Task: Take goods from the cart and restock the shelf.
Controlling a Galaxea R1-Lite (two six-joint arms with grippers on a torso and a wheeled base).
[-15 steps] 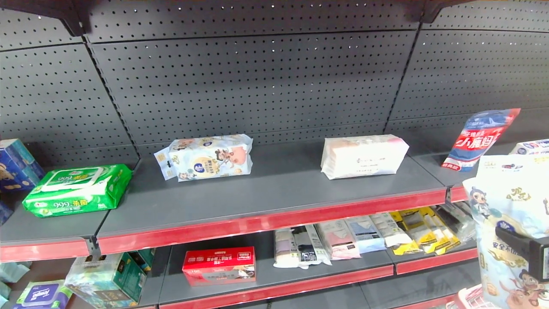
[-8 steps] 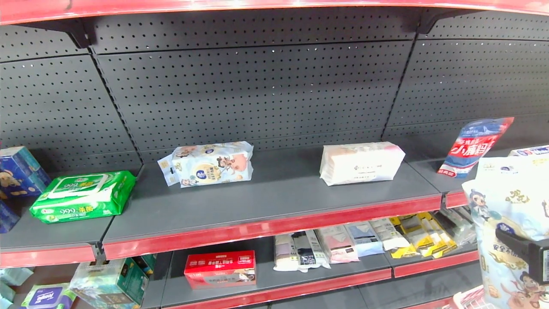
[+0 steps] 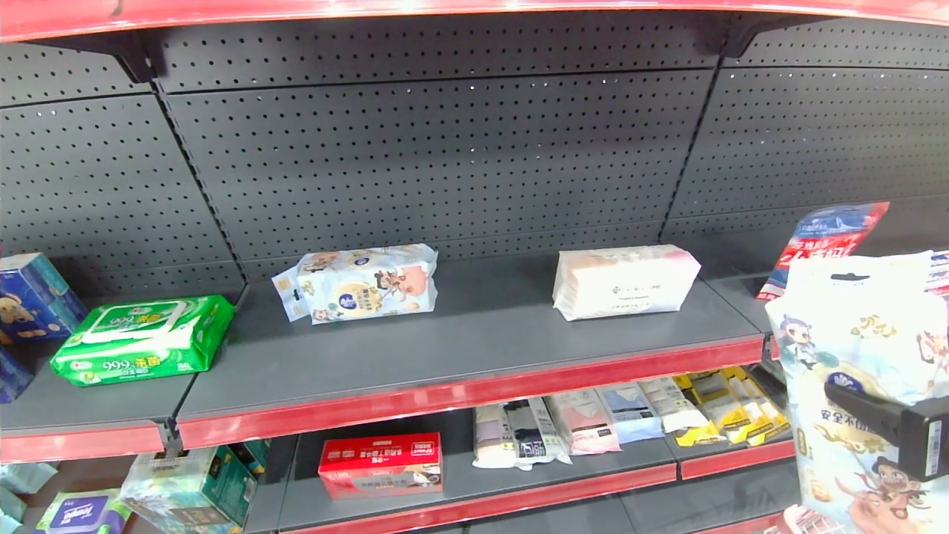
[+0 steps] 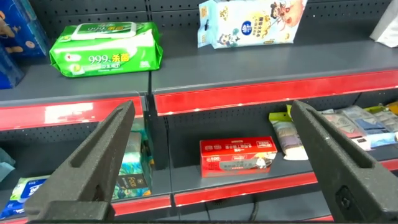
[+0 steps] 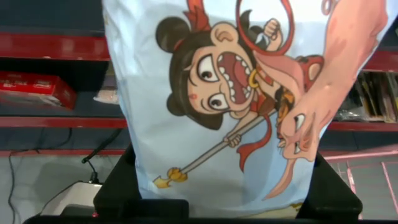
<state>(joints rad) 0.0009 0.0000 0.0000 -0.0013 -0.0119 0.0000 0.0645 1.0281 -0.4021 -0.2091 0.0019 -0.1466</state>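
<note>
- The right gripper (image 5: 229, 186) has its jaws clenched on a cartoon-printed bag (image 3: 852, 348), with 1 black jaw crossing the bag's front.
- The bag is held upright at the right, in front of the shelving and off the boards.
- The left gripper (image 4: 212, 107) hangs with its jaws spread wide and nothing between them, facing the red shelf edges.
- On the middle shelf board (image 3: 474, 334) lie 2 packs well apart: a small cartoon-printed pack (image 3: 363, 282) left of centre and a white pack (image 3: 623, 280) towards the right.
- On the board to the left, a green wipes pack (image 3: 141, 337) lies flat, near blue packs (image 3: 33, 293) at the edge.
- A red and blue pouch (image 3: 830, 241) leans on the pegboard behind the held bag.
- On the lower board sit a red box (image 3: 380, 463) and, to its right, a row of flat packets (image 3: 630, 415).
</note>
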